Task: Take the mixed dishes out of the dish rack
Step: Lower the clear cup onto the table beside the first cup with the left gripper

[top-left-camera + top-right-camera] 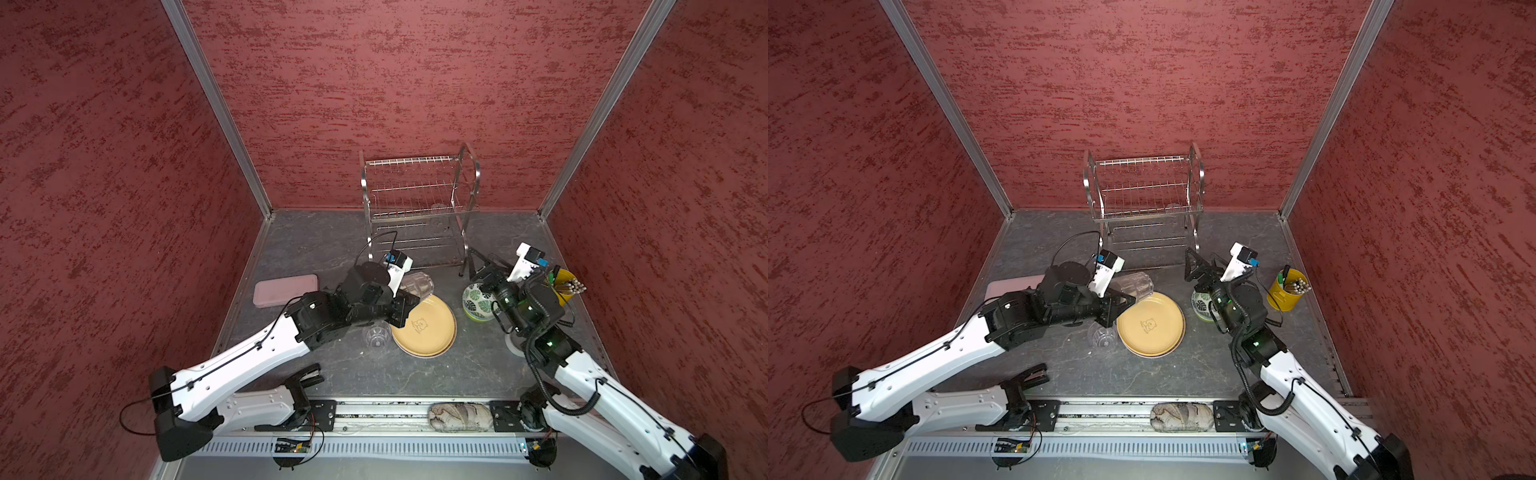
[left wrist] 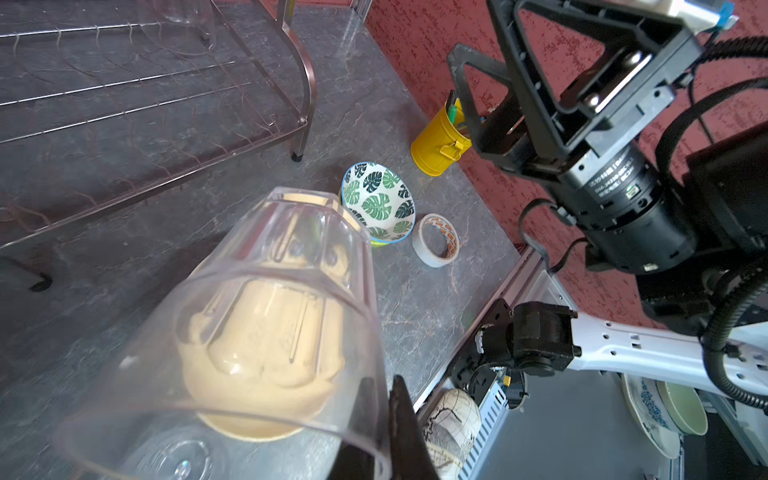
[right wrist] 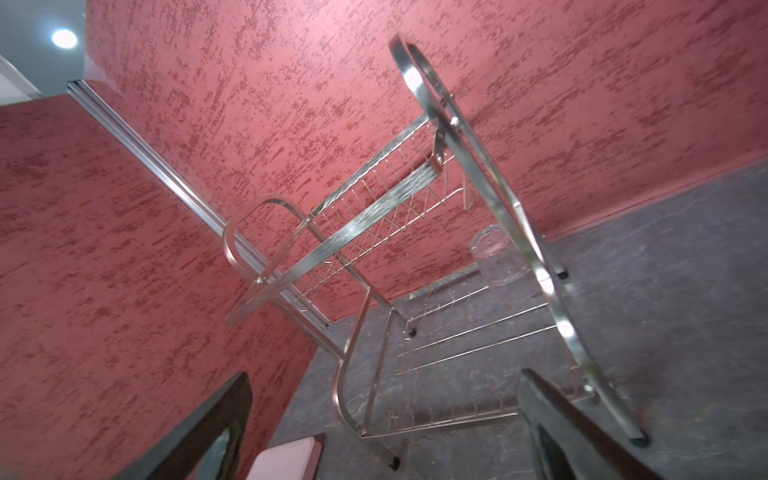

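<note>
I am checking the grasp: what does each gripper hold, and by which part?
The left gripper pinches a clear tumbler by its wall at the open rim. The right gripper is open and holds nothing.

We count three clear tumblers (image 1: 417,286). We see one yellow plate (image 1: 428,326) on another plate, one leaf bowl (image 1: 478,301) and one rack (image 1: 415,215).

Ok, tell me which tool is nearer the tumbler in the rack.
Right. The right tool hangs open before the rack's right end, facing that tumbler; the left tool is nearer the front, over the yellow plate, shut on a second tumbler.
</note>
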Robot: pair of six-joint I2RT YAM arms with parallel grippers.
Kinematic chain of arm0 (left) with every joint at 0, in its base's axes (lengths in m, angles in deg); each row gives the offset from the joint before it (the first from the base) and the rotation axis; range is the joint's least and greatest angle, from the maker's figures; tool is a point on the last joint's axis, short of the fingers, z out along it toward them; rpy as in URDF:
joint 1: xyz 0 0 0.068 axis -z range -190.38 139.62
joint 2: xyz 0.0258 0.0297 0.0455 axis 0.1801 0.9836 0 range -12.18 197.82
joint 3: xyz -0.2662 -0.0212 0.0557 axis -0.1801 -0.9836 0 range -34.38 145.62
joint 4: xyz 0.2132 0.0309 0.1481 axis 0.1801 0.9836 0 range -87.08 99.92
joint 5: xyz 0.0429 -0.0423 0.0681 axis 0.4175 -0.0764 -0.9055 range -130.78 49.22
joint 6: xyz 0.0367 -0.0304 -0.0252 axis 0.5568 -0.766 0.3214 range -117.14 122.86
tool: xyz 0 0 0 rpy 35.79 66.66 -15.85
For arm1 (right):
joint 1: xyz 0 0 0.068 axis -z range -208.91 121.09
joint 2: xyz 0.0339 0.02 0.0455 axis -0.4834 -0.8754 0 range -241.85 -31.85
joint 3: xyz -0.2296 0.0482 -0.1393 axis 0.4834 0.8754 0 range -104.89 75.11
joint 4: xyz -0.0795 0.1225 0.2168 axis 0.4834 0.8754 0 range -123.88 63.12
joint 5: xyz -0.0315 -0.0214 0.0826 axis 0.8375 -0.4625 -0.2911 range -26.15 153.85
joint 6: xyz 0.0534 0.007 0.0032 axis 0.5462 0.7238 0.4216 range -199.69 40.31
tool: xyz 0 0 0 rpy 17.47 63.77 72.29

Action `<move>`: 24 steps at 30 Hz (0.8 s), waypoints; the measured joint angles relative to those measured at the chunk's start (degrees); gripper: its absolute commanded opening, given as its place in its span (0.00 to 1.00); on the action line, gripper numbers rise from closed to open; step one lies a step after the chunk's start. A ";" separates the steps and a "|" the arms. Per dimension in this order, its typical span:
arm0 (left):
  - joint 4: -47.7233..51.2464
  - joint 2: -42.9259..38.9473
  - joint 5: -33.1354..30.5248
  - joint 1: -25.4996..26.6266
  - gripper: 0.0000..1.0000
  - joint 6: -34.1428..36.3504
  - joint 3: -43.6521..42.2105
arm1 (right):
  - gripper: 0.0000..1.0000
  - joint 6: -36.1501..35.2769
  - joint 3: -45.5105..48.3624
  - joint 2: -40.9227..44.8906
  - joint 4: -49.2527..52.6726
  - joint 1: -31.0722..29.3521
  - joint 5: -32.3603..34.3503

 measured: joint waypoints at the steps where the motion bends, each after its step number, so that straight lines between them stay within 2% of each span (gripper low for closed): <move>1: 2.25 -0.09 -1.03 0.61 0.00 0.20 0.68 | 0.99 -1.18 -0.15 0.68 1.14 0.00 0.90; 14: 27.06 3.87 -12.13 10.08 0.00 0.22 8.96 | 0.99 -7.52 -1.70 1.81 9.14 0.00 4.22; 19: 32.87 4.68 -13.60 12.13 0.00 -0.48 10.36 | 0.99 -8.37 -1.75 1.79 10.56 0.00 4.48; 24: 36.98 8.96 -12.04 15.50 0.00 -0.68 11.72 | 0.99 -8.96 -2.45 1.75 11.41 0.00 5.05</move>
